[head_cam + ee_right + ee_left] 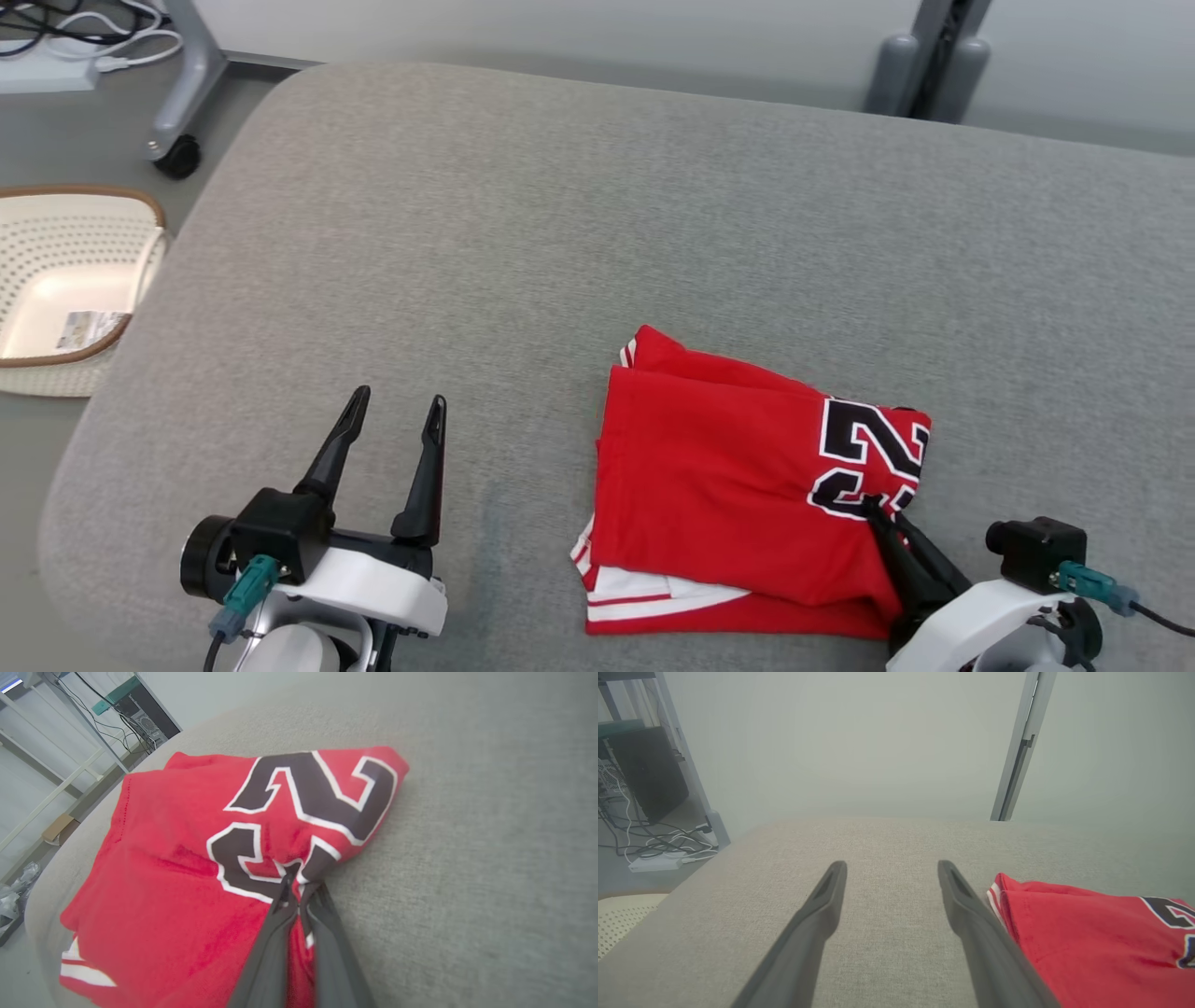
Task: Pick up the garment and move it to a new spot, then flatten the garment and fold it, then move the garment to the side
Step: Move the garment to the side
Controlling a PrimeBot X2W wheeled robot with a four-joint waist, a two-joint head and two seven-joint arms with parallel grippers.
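Note:
A folded red garment (738,476) with a black and white number and white trim lies on the grey cushioned surface (597,233), toward the near right. My right gripper (878,511) is shut on the garment's right edge, pinching the cloth at the number (299,812); the fabric bunches between the fingertips of this gripper (296,887). My left gripper (395,411) stands open over bare surface to the garment's left, with nothing between its fingers. In the left wrist view the open left gripper (892,868) points across the surface, and the garment (1092,938) lies beside its right finger.
A cream perforated basket (65,280) sits on the floor off the surface's left edge. A wheeled stand leg (182,103) and white cables (84,37) are at the far left. A grey post (929,56) rises behind the far edge.

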